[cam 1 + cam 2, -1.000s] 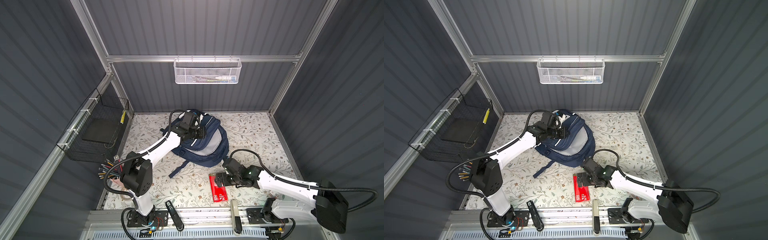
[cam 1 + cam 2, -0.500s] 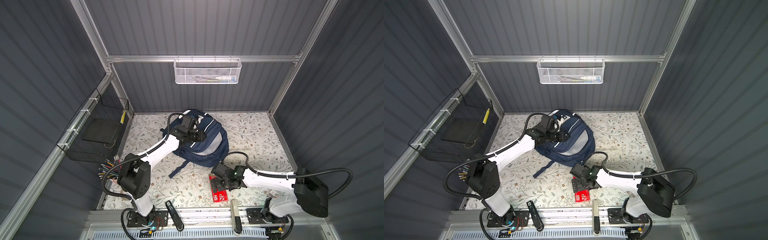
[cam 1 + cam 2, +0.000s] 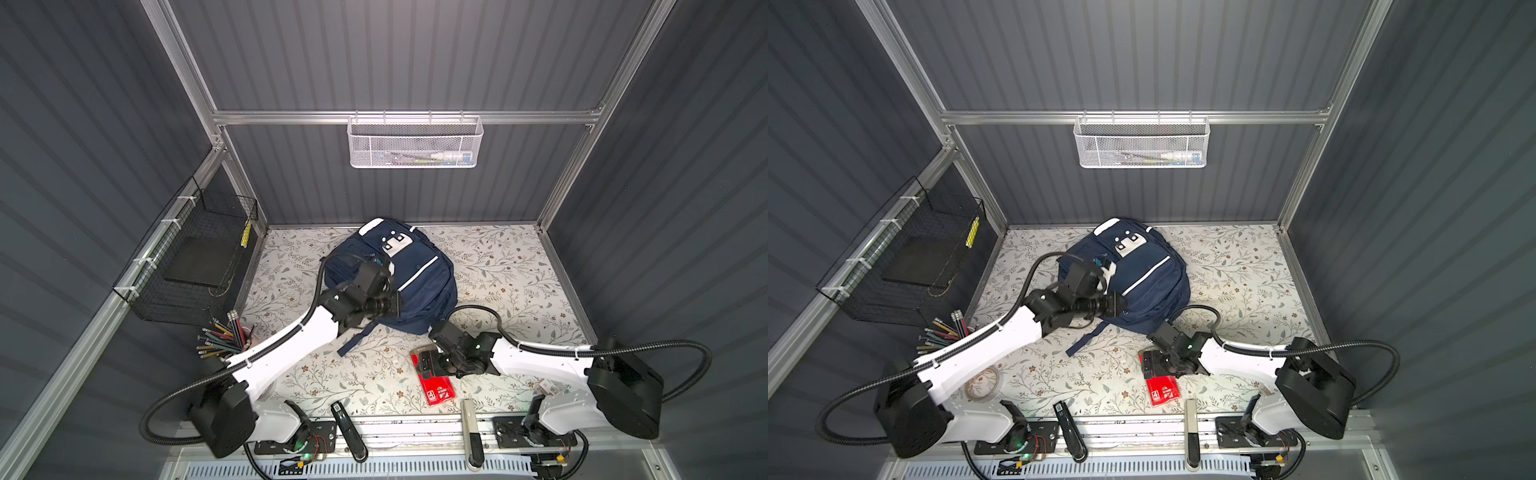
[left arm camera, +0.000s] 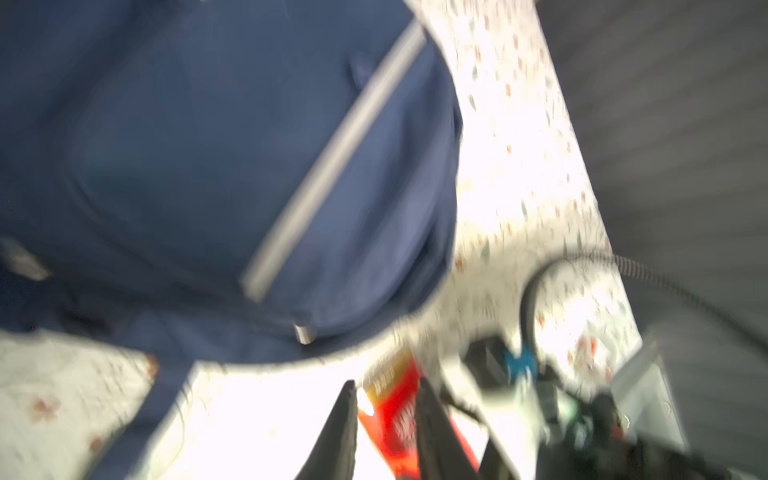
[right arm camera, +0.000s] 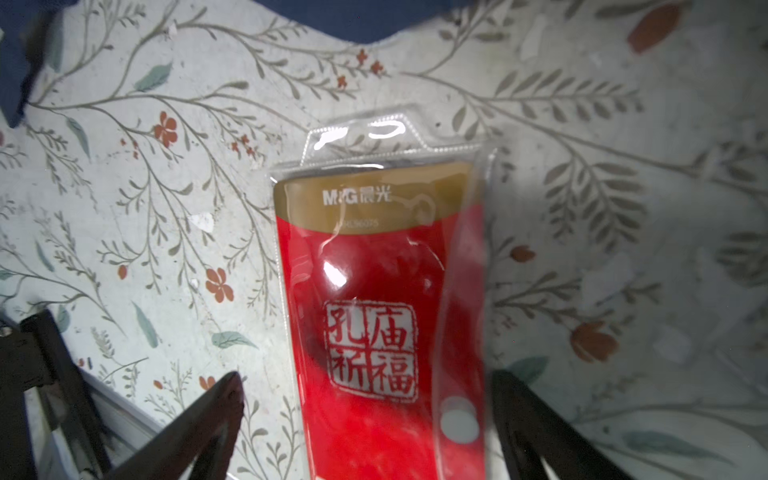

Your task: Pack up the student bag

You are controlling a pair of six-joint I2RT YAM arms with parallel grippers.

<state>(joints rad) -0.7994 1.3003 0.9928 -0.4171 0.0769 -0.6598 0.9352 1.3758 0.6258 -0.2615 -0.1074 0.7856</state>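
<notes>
While our left gripper point(image 4: 388, 399), narrowly parted and empty, pulls back from the top of the student bag point(image 3: 415, 282) at the table's point(image 3: 498, 266) rear, our right gripper point(image 5: 368, 376) now straddles the red packet point(image 5: 374, 270), jaws wide; we judge grasping it comes next.

1. Student bag point(image 3: 432, 291): navy blue, one white slanting stripe, white patches.
2. Table cover point(image 3: 498, 266) under the bag: pale, with grey-green leafy sprigs and small rust-red flowers.
3. Packet point(image 5: 374, 291) near the bag: red, gold band, white characters.
</notes>
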